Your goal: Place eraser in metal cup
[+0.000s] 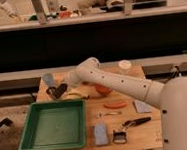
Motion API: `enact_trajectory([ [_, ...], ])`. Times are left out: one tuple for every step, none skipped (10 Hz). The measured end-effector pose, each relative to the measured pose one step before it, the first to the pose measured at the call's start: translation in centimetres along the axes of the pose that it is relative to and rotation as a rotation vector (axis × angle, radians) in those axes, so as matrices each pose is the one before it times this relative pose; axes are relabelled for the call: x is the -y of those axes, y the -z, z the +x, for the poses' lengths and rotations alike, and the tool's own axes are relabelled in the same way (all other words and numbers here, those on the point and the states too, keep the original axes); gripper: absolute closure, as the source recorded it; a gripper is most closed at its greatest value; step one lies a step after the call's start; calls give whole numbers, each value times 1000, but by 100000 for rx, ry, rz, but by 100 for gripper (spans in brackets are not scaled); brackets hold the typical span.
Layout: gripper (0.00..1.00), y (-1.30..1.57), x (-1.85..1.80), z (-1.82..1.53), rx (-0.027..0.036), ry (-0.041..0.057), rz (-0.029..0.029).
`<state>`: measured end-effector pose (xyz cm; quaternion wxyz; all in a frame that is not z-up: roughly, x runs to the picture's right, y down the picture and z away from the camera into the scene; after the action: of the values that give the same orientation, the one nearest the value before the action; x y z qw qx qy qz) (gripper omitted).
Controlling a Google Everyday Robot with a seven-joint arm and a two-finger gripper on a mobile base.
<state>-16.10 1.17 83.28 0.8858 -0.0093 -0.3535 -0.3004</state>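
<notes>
A: The table [152, 131]?
B: Matt pale wood. The green tray [25, 133] at its front-left corner looked smooth, glossy plastic.
A: Your gripper [56, 91]?
B: Near the back-left corner, mine looked dark and matt; my arm [123, 84], smooth white shell.

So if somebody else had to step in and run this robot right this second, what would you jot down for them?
The gripper is well above the far left of the table, beside the pale blue cup and just behind the green tray. I cannot tell whether it holds anything.
The eraser cannot be made out on its own; it may be hidden at the gripper.
The metal cup is probably the small dark shiny thing at the front edge, by the brush.
Done: no sign that the eraser is in the cup.
Left: make sure the eraser is gripped, carry it to the cup and drop it in.
</notes>
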Motion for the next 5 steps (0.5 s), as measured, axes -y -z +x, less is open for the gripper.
enact_trajectory([
  [55,1038,-753,510,-469,-638,684],
  [47,644,-479,92,147,-53,380],
  [35,527,-377,172,279,-200,531],
  [25,-36,13,-264,841,78,235],
  [21,-332,125,-262,789,-1,150],
])
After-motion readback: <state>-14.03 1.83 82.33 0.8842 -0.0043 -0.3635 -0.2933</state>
